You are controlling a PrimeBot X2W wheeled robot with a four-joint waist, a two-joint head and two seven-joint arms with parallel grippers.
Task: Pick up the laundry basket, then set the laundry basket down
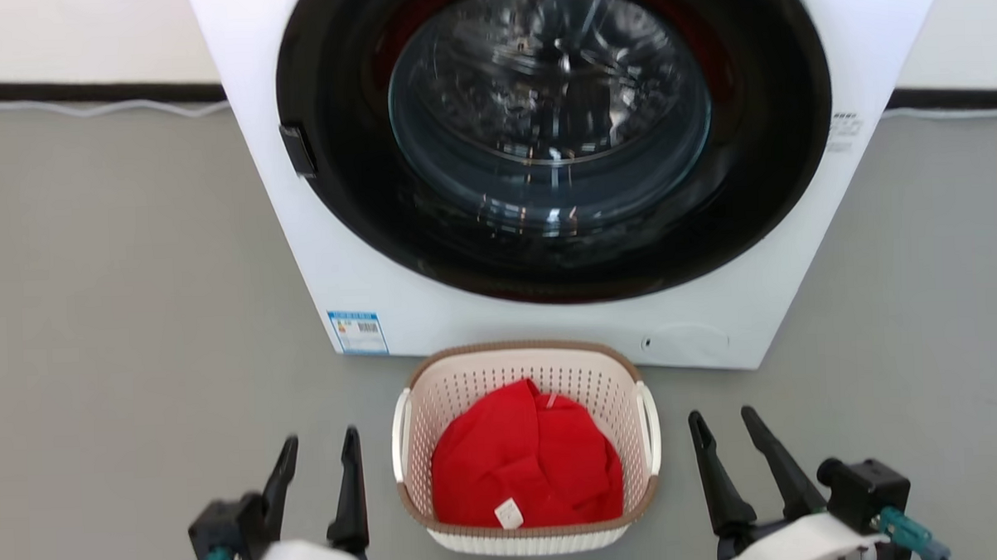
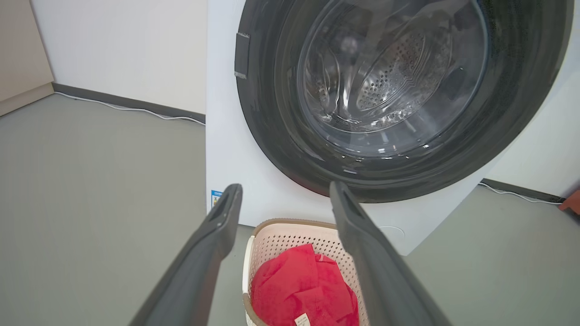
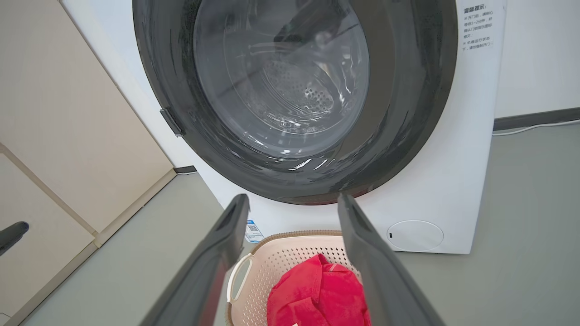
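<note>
The laundry basket (image 1: 469,389), cream-white and perforated with a brown woven rim, stands on the grey floor just in front of the washing machine. A red garment (image 1: 526,465) with a white tag lies inside it. My left gripper (image 1: 322,452) is open, a little to the left of the basket's white left handle (image 1: 401,437), touching nothing. My right gripper (image 1: 726,428) is open as well, just right of the right handle (image 1: 650,428). In both wrist views the basket (image 2: 290,235) (image 3: 290,258) shows between the spread dark fingers (image 2: 213,244) (image 3: 217,253).
A big white washing machine (image 1: 382,259) with a round dark glass door (image 1: 551,121), shut, rises right behind the basket. A pale cabinet (image 3: 68,127) stands to the left of the machine. Cables (image 2: 136,110) run along the dark skirting board. Grey floor (image 1: 119,326) spreads on both sides.
</note>
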